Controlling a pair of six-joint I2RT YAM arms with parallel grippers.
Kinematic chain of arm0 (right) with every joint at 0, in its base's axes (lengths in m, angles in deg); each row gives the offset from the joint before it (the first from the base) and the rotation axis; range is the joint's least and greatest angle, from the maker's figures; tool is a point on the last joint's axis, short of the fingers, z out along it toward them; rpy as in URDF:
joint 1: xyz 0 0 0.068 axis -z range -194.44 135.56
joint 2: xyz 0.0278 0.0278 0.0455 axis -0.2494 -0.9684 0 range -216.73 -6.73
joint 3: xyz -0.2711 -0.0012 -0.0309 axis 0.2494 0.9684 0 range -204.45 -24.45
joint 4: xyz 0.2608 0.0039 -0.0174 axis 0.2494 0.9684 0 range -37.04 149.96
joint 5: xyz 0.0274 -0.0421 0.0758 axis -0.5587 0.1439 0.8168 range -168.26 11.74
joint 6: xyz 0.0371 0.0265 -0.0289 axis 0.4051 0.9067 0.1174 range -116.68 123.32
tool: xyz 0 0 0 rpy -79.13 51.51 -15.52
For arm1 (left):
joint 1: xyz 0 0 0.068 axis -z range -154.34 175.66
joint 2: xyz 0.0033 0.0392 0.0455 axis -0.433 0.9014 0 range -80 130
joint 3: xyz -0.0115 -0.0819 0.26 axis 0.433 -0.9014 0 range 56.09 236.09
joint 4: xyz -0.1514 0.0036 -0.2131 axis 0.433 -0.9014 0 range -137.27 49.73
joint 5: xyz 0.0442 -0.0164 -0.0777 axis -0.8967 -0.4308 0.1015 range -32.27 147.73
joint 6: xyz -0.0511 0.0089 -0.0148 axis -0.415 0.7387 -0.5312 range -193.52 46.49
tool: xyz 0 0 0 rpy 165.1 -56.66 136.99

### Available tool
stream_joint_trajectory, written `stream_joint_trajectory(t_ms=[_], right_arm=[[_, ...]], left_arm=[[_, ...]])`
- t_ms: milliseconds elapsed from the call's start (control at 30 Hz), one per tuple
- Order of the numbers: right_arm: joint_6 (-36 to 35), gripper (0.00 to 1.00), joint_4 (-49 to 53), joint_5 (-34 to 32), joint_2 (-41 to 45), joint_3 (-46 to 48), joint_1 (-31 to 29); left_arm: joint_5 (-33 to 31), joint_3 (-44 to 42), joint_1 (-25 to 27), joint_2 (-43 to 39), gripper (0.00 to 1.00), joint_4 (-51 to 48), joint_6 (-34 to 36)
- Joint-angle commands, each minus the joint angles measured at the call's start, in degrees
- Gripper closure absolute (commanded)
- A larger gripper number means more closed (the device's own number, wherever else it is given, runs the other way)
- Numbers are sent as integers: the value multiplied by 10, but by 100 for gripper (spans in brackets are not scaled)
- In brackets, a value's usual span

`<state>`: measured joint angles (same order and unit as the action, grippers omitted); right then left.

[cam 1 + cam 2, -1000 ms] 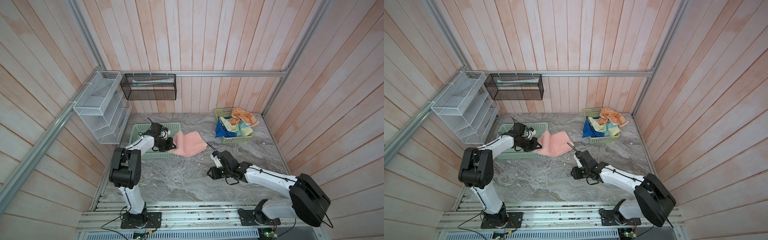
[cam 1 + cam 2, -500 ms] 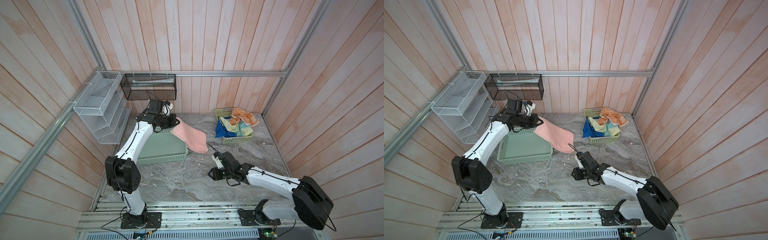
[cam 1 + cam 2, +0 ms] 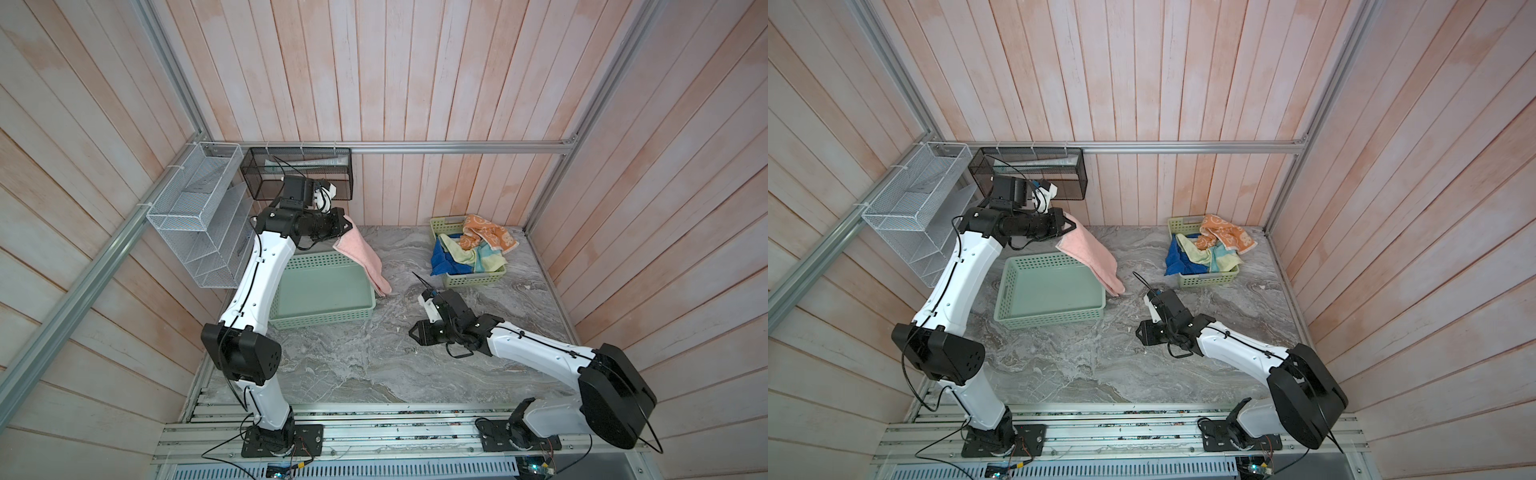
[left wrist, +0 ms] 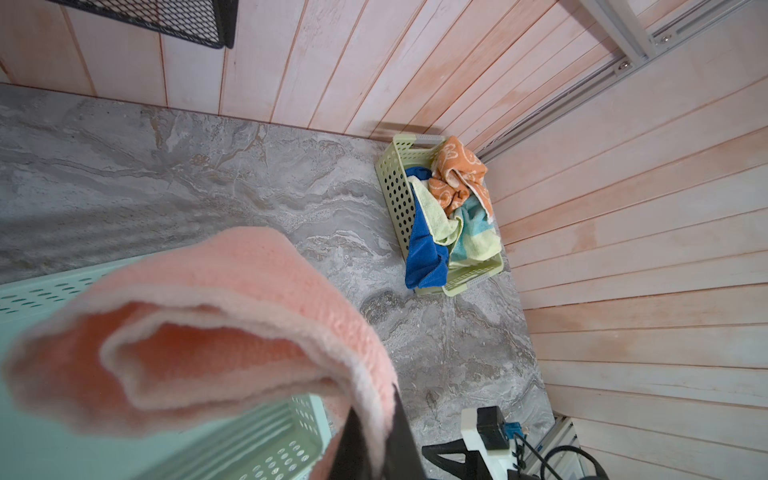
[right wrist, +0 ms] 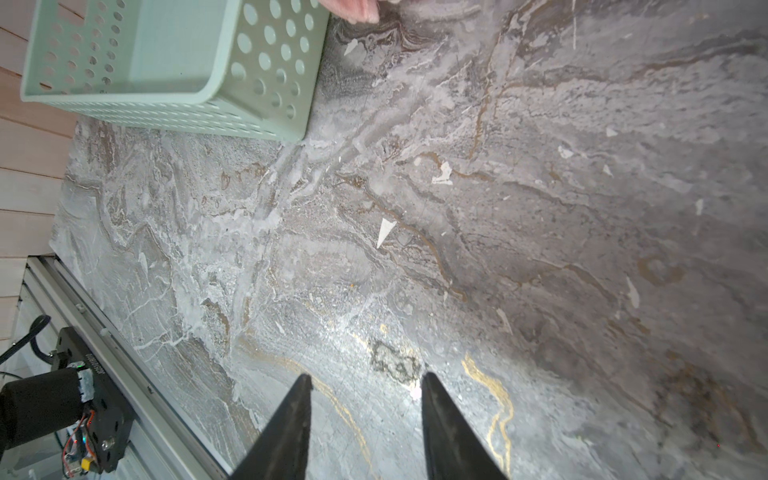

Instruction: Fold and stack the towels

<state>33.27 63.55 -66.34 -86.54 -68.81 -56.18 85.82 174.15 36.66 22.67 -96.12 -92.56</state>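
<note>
My left gripper (image 3: 347, 226) (image 3: 1073, 226) is raised high at the back left and is shut on a corner of the pink towel (image 3: 361, 257) (image 3: 1090, 257). The cloth hangs down past the right rim of the green basket (image 3: 324, 318), its low end near the table. In the left wrist view the pink towel (image 4: 232, 299) is pinched in the gripper (image 4: 374, 403). The orange towel (image 3: 488, 237), blue towel (image 3: 440, 259) and pale yellow towel (image 3: 478, 259) lie crumpled in the yellow-green basket (image 3: 473, 280). My right gripper (image 3: 411, 332) (image 5: 366, 376) is open low over bare marble, holding nothing.
A white wire rack (image 3: 195, 216) and a black mesh basket (image 3: 299, 170) hang on the back left walls, close behind the left arm. Wooden walls close in the marble table (image 3: 374, 365) on three sides. The green basket (image 5: 232, 112) holds nothing.
The left arm has lifted the pink towel from the table up and back, so it now hangs beside the green basket. The right gripper has stayed low and widened slightly.
</note>
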Motion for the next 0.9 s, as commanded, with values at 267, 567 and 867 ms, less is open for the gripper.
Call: stream_joint_trajectory(t_ms=[267, 567, 867], right_arm=[[29, 50, -66, 80, -116, -130, 10], [26, 49, -47, 134, -240, -240, 8], [27, 52, -25, 124, -304, -313, 12]], left_arm=[[26, -2, -70, 13, 100, -89, 91], [-25, -185, -128, 28, 100, 12, 113], [-86, -238, -137, 53, 100, 44, 140]])
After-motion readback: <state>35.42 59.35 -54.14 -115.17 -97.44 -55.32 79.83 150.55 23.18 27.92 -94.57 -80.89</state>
